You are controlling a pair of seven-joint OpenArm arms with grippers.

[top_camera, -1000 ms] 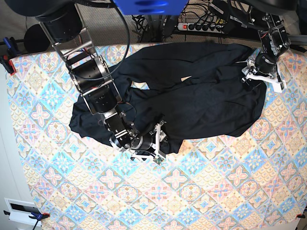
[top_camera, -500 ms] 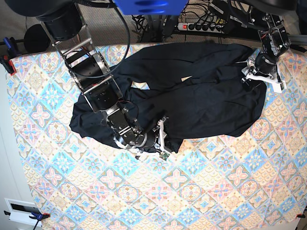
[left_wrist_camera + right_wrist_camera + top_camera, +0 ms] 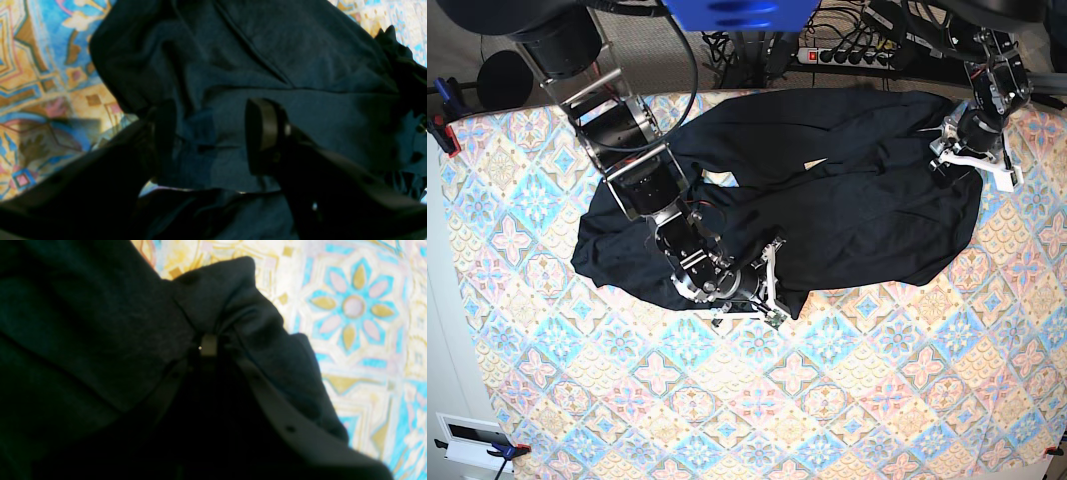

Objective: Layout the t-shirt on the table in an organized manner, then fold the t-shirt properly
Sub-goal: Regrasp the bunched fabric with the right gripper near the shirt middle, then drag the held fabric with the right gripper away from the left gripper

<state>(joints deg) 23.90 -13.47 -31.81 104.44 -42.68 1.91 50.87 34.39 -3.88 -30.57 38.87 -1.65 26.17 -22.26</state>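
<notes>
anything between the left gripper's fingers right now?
No: the t-shirt lies below the left gripper's spread fingers, not between them; left wrist view shows it.

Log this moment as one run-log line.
right gripper: shut on t-shirt edge | left gripper: open over t-shirt | t-shirt: crumpled on table

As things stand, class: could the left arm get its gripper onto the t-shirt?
Probably yes. The left gripper sits right over the t-shirt on the table, its fingers apart with fabric below them and nothing in the way.
</notes>
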